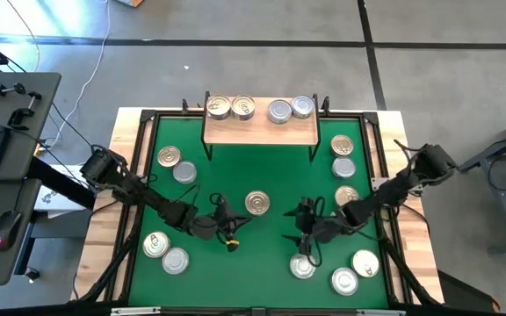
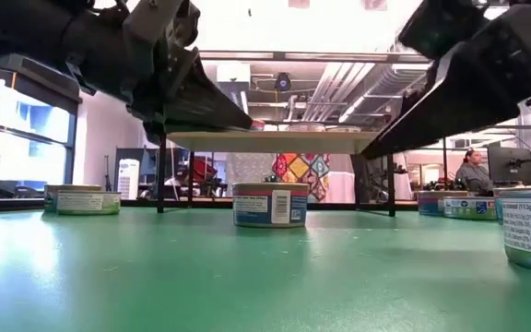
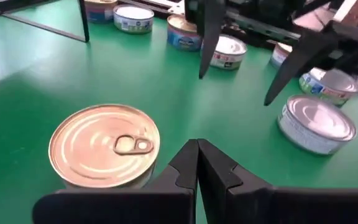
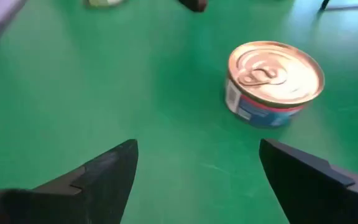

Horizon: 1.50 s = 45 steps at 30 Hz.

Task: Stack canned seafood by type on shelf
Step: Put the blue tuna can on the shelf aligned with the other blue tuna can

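The green surface (image 1: 262,175) fills a wood-framed bench, and beyond it the low view shows an open workroom with ceiling pipes, bright windows and a person seated at a monitor in the distance.

The shelf (image 1: 260,132) stands at the far edge of the surface on thin black legs. It already carries two pairs sorted by lid — two gold-lidded tins (image 1: 231,107) toward one end, two silver-lidded tins (image 1: 290,109) toward the other — so the sorting looks begun but far from finished.

Both arms reach in over the near half of the surface, well short of the shelf. The right gripper (image 4: 194,171) hovers with its fingers spread wide and nothing between them; the lone gold tin (image 4: 275,81), in front of the shelf's middle, lies ahead of it and a little off its line, likely the next pick. The left gripper (image 3: 197,165) is clenched empty, its tips just beside that same tin, apparently waiting.

The other tins lie loose in clusters — a few in front of each end of the shelf, the rest farther from it along the surface's near edge — gold and silver still mixed.
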Motion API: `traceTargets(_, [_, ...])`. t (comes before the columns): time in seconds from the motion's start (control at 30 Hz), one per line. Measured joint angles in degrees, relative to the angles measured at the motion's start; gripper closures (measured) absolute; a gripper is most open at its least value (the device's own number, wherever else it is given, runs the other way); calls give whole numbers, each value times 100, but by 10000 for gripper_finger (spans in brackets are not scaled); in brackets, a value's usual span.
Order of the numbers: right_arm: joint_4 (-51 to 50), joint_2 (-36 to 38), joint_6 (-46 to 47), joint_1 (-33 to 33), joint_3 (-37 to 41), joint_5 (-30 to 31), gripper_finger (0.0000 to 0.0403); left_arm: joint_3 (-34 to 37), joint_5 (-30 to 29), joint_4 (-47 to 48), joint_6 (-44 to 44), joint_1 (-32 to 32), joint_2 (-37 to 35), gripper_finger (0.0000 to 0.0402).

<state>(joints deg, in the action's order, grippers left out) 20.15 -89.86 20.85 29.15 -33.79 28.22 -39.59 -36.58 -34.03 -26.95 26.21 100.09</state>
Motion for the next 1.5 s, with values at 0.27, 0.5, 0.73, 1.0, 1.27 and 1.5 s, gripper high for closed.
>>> traceTargets(0.27, [663, -590, -582, -512, 52, -639, 73, -2, 245, 808, -411, -57, 16, 401])
traceTargets(0.5, [287, -619, -736, -1117, 3, -473, 73, -2, 33, 2269, -2083, -461, 4, 402])
traceTargets(0.73, [443, -624, -1083, -1671, 3, -690, 72, 0, -14, 2015, -1697, -1031, 218, 402])
traceTargets(1.0, [1356, -1139, -1375, -2186, 5, -2180, 44, -2, 367, 903, -1276, -1292, 680, 401])
traceTargets(1.27, [2679, -2138, -1573, -2227, -329, -2252, 21, 25, 271, -272, -1173, -1339, 1289, 401])
traceTargets(1.5, [2764, -2415, -1626, -2138, -589, -2361, 27, 52, 423, -370, -1010, -1344, 1233, 401])
